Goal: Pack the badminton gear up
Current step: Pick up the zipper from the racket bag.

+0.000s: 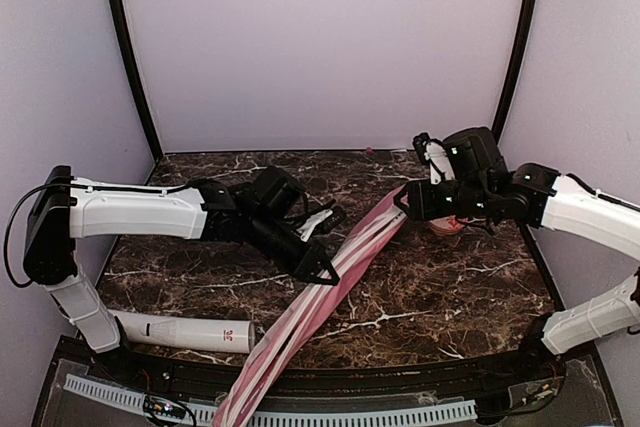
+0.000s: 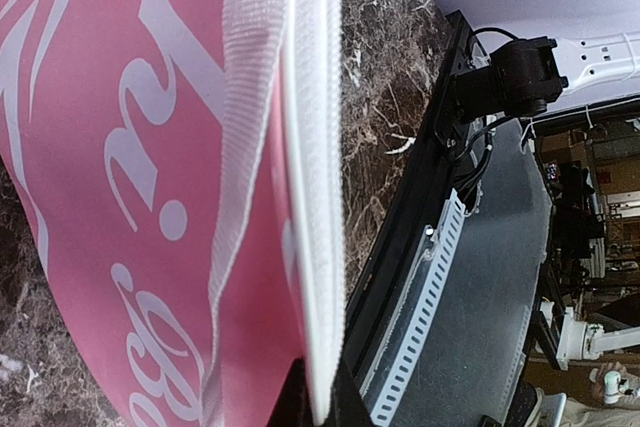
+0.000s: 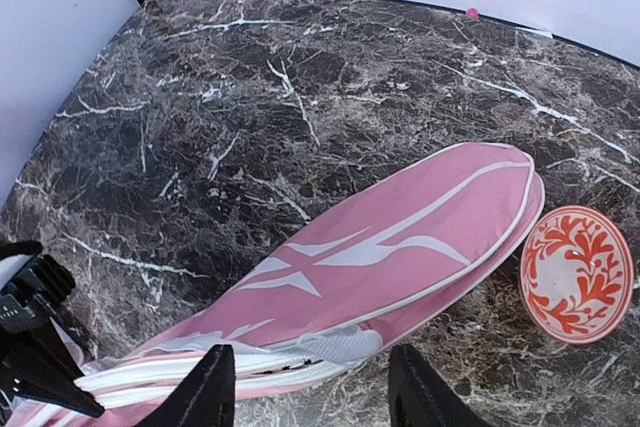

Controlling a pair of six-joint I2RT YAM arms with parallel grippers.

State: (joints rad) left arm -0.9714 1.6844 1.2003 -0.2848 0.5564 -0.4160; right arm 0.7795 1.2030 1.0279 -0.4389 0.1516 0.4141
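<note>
Left claw pinching pink bag, right claw spread — dark marble table, lilac walls

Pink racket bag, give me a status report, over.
Left claw shut on pink bag, at zipper edge. Right claw open above it. Red-patterned disc beside bag's head.

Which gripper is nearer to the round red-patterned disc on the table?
Right. The right gripper hovers over the pink bag's wide end, beside the disc; the left gripper is farther off, at the bag's middle.
</note>
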